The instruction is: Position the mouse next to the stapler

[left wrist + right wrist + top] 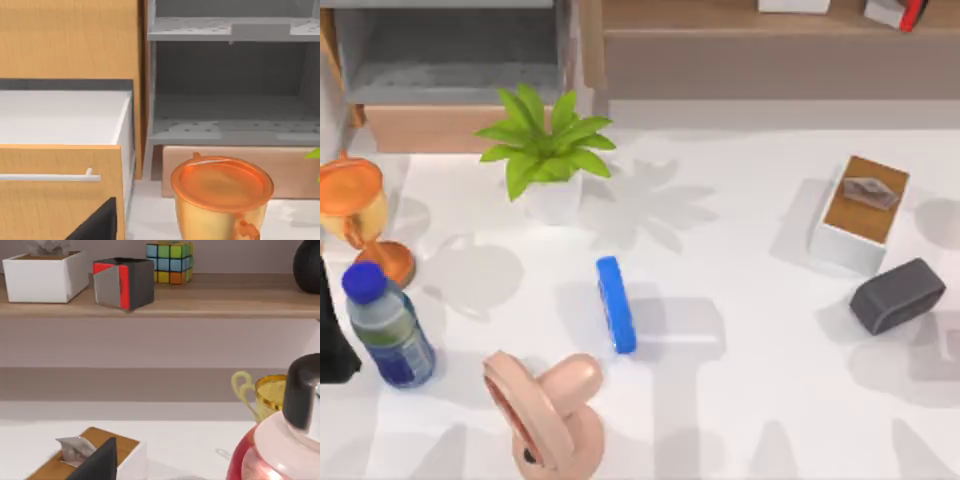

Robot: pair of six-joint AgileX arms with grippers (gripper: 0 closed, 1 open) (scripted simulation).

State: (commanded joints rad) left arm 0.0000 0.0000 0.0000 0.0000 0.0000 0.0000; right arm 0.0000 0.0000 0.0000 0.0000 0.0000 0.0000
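Note:
The stapler point(615, 304) is a narrow bright blue bar lying on the white table a little left of centre, its length running front to back. The mouse is out of view. Nothing touches the stapler. A black part of my left arm point(332, 335) shows at the table's left edge, beside the water bottle. One black finger point(97, 222) of my left gripper pokes into the left wrist view, facing a cabinet. A black finger point(97, 462) of my right gripper shows in the right wrist view, in front of the tissue box.
A dark grey rounded block point(898, 295) lies at the right, with a tissue box point(860, 212) behind it. A potted plant point(548, 155) stands at the back, an orange trophy cup point(355, 215) and a water bottle point(385, 325) at the left, a pink object point(545, 405) at the front.

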